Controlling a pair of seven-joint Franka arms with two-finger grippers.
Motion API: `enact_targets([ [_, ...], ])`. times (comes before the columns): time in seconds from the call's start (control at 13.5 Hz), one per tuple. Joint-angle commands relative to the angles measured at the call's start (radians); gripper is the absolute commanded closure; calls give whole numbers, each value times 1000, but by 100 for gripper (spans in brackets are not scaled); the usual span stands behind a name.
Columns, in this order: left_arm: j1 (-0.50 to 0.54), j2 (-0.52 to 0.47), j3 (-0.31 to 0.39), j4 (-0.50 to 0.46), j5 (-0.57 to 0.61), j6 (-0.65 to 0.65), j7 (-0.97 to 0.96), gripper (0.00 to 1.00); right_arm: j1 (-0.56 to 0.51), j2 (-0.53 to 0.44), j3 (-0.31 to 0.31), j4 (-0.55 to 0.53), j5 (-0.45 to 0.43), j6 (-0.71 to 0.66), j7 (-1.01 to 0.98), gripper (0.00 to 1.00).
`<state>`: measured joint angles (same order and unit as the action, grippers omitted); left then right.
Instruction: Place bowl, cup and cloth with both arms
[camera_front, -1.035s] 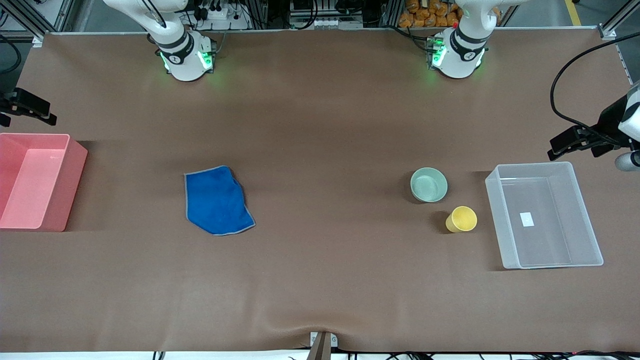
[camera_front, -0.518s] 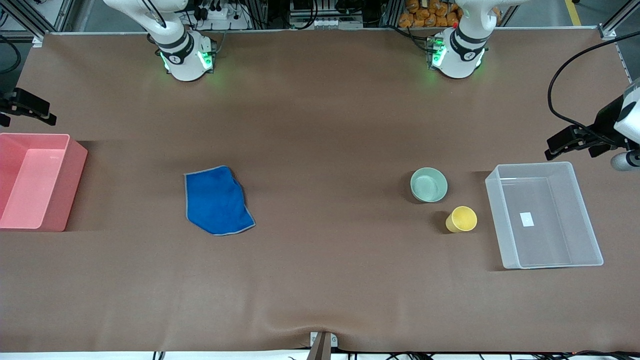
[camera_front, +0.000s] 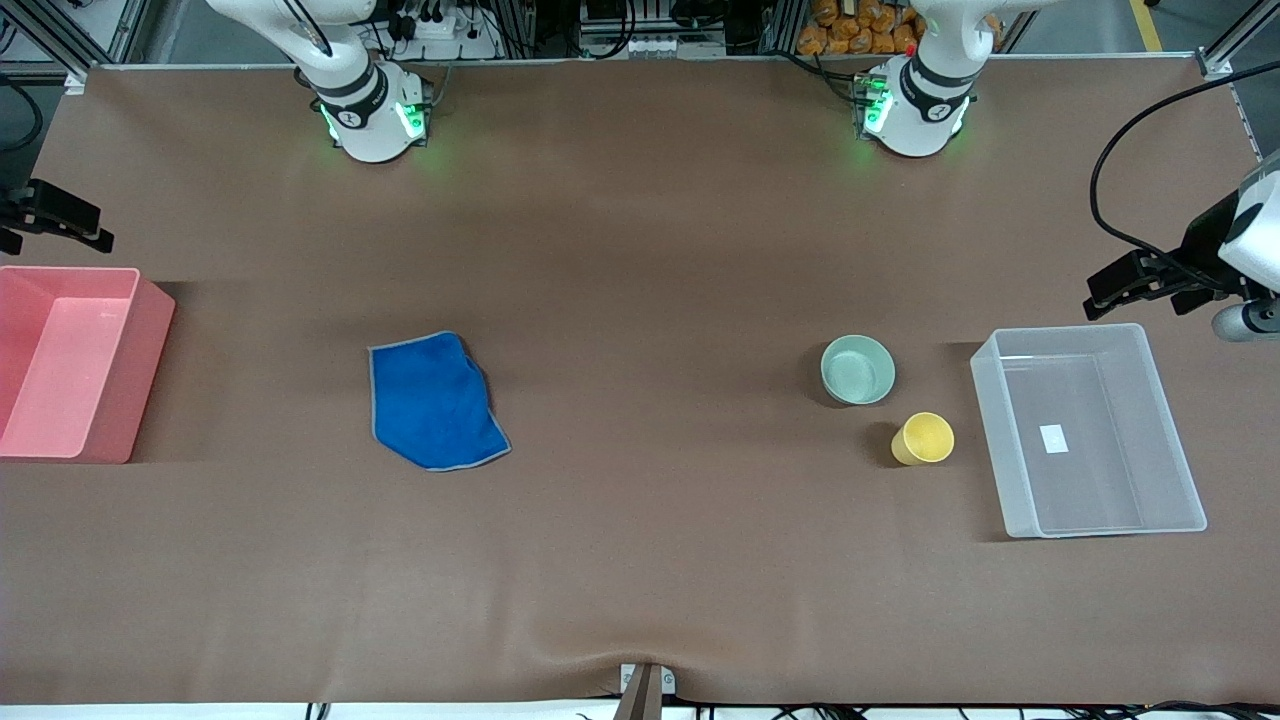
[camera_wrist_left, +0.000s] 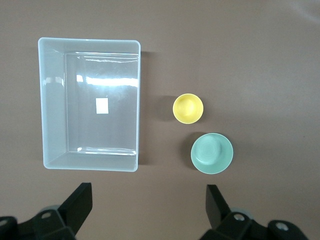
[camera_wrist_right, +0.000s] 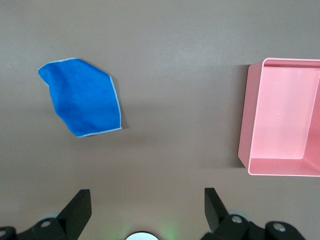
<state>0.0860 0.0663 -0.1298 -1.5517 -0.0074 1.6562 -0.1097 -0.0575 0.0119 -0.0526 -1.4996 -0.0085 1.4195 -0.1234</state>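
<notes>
The pale green bowl sits upright on the table, and the yellow cup stands beside it, nearer the front camera. Both show in the left wrist view, the bowl and the cup. The blue cloth lies flat toward the right arm's end and shows in the right wrist view. My left gripper is open and empty, high over the table by the clear bin's rim; its own view shows the jaws wide apart. My right gripper is open and empty, high over the table by the pink bin.
A clear plastic bin stands empty at the left arm's end, beside the cup, and shows in the left wrist view. A pink bin stands empty at the right arm's end and shows in the right wrist view.
My left gripper has barely moved. The right gripper, bowl, cup and cloth have not moved.
</notes>
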Motion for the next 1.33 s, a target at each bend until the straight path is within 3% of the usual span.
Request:
enact_targets([
  [0.0, 1, -10, -5, -1, 14, -13, -8, 0, -22, 5, 10, -1, -14, -1, -10, 0],
  [0.59, 3, -8, -5, -2, 14, -13, -7, 0, -56, 46, 8, -7, -13, 0, 28, 0],
  [0.96, 0, -5, -5, -5, 14, -13, -10, 0, -65, 60, 8, -13, -10, 4, 203, 0],
  [1.26, -6, 45, -5, 2, 15, 16, -11, 0, -111, 65, 8, -14, 1, 1, 212, 0],
])
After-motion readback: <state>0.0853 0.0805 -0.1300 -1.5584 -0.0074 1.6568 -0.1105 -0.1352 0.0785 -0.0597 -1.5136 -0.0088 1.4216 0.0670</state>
